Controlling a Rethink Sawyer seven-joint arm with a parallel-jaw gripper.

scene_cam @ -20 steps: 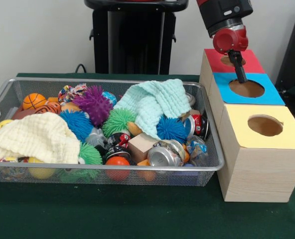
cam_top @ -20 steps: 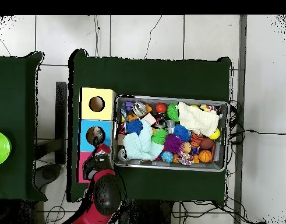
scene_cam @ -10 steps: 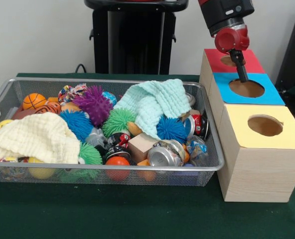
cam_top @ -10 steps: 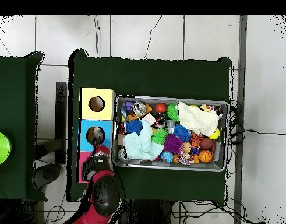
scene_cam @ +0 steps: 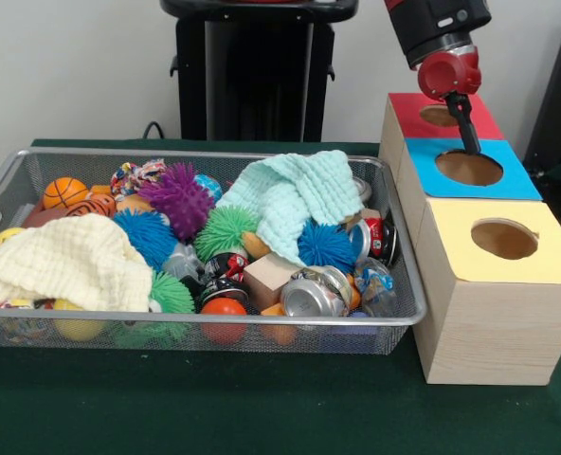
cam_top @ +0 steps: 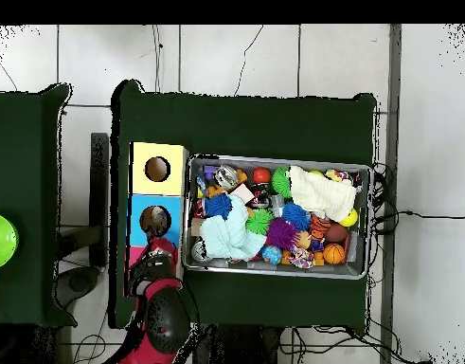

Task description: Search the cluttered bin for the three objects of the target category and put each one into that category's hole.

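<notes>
Hovering over sorting box, upper right of frame

Holding red-and-black gripper [scene_cam: 472,142], fingers pressed together and empty, above blue-topped wooden box hole [scene_cam: 468,168]; advisable: clearing box edge before swinging toward cluttered wire-mesh bin [scene_cam: 214,327].

The wire bin [scene_cam: 406,313] is silver-grey. In it lie a pale yellow cloth [scene_cam: 67,261], a mint-green cloth [scene_cam: 295,199], a purple spiky ball [scene_cam: 176,197], blue spiky balls [scene_cam: 325,245], a green spiky ball [scene_cam: 226,230], an orange basketball [scene_cam: 64,191] with black lines and a silver can [scene_cam: 314,294]. The boxes have red [scene_cam: 408,118], blue [scene_cam: 517,180] and yellow [scene_cam: 451,227] tops over pale wood. The table cover [scene_cam: 214,408] is dark green.
</notes>
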